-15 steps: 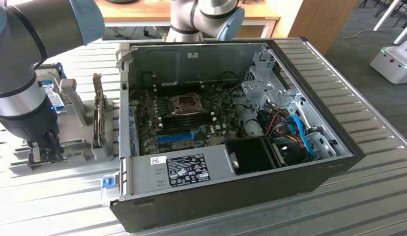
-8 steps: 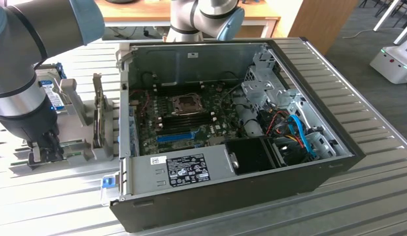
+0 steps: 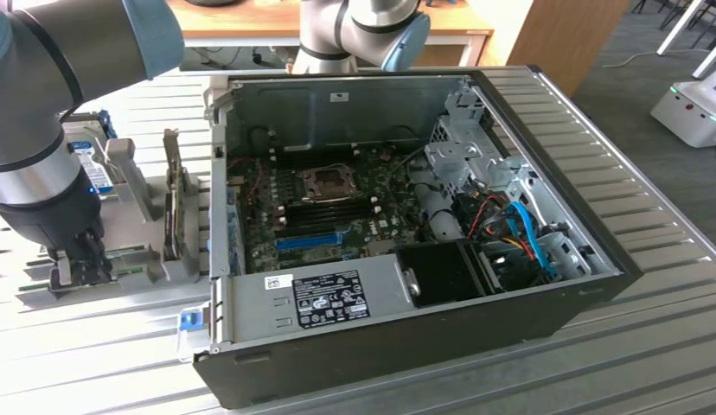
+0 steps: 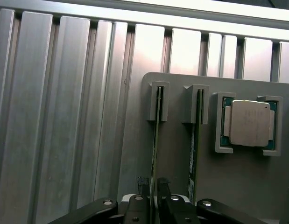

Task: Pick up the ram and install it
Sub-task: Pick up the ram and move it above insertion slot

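Observation:
The ram (image 4: 155,135) is a thin green stick standing on edge in a slot of a grey holder plate (image 4: 177,158). My gripper (image 4: 153,186) is lowered over it, and its two dark fingers (image 4: 143,185) sit with a small gap on either side of the stick's near end, not yet shut on it. A second stick (image 4: 193,140) stands in the neighbouring slot, untouched. In the exterior view my gripper (image 3: 81,266) is down at the grey holder (image 3: 133,275) on the exterior view's left, beside the open computer case (image 3: 393,216).
A square processor (image 4: 249,122) rests in a pocket of the holder next to the sticks. The case lies open with its motherboard (image 3: 335,207), black memory slots and a blue slot (image 3: 306,240) exposed. A hard drive (image 3: 92,169) stands upright behind the holder. The table is ribbed aluminium (image 4: 65,116).

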Available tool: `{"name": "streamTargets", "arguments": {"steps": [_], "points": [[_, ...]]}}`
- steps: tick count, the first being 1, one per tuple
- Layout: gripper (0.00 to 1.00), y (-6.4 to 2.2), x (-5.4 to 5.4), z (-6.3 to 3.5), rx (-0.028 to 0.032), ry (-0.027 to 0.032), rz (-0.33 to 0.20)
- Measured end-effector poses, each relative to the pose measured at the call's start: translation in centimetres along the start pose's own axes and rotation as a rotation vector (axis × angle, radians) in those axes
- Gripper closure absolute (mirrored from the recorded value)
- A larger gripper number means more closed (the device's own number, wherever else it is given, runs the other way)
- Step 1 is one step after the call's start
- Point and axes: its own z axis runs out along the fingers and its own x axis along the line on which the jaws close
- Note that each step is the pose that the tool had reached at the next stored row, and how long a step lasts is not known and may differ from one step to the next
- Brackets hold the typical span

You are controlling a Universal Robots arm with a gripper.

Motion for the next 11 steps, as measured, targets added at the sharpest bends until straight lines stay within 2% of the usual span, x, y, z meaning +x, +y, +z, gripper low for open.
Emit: {"name": "streamTargets", "arguments": {"steps": [4,6,11], "points": [[0.78,0.0,0.0,0.0,0.0,0.0,0.0],[0.86,0.0,0.0,0.0,0.0,0.0,0.0],[0.88,0.0,0.0,0.0,0.0,0.0,0.0]]}}
